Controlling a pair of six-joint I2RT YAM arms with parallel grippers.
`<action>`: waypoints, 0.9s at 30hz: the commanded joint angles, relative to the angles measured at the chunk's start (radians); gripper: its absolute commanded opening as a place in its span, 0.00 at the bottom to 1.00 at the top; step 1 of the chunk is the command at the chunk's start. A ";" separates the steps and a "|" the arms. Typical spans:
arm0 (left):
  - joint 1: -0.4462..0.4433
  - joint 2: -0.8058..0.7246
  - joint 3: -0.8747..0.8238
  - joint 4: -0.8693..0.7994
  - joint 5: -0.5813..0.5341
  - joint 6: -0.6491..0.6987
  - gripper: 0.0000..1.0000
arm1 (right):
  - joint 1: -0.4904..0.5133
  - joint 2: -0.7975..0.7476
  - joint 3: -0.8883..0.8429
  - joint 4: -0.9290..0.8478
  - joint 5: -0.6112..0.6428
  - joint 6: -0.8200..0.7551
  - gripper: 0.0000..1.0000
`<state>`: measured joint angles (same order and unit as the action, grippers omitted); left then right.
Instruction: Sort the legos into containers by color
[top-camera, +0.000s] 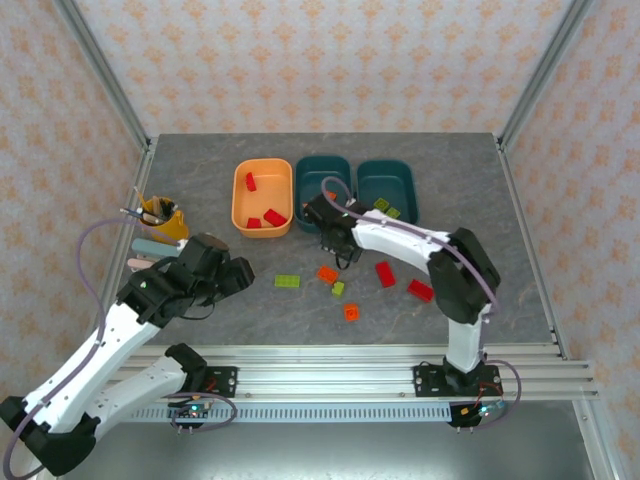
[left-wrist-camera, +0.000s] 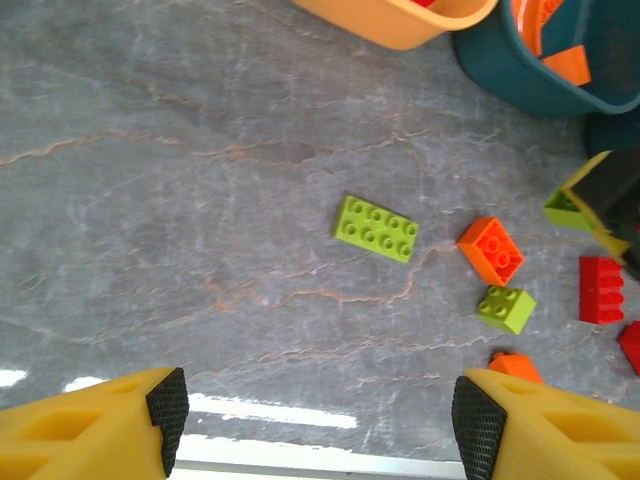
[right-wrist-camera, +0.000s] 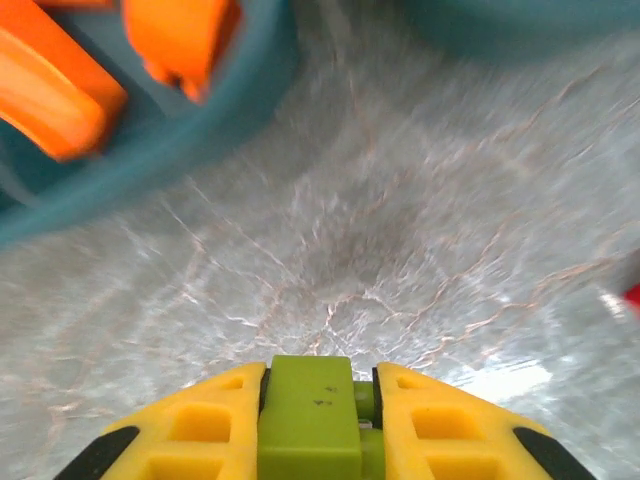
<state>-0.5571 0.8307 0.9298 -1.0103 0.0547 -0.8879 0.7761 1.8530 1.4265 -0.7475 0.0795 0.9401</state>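
The left gripper hangs spread wide and empty above the table. Just ahead of it a long green brick lies flat, apart from an orange brick and a small green brick. These look like light, rigid, smooth plastic, so a pinch across the long brick's two flat side walls should hold best, since the studs offer poor purchase. Farther on, the right gripper pinches a green brick by its studded top and underside, near the teal bin holding orange pieces. Beyond, a second teal bin holds green ones.
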 joint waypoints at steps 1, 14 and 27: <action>-0.015 0.073 0.068 0.112 0.042 0.050 0.73 | -0.074 -0.122 0.052 -0.085 0.121 -0.145 0.22; -0.016 0.468 0.358 0.296 0.100 0.068 0.74 | -0.448 0.309 0.549 -0.153 -0.006 -0.517 0.22; -0.020 0.644 0.437 0.294 0.105 0.097 0.74 | -0.492 0.611 0.855 -0.271 -0.065 -0.502 0.33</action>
<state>-0.5701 1.4696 1.3418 -0.7128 0.1547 -0.8116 0.2810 2.4516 2.2379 -0.9600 0.0219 0.4412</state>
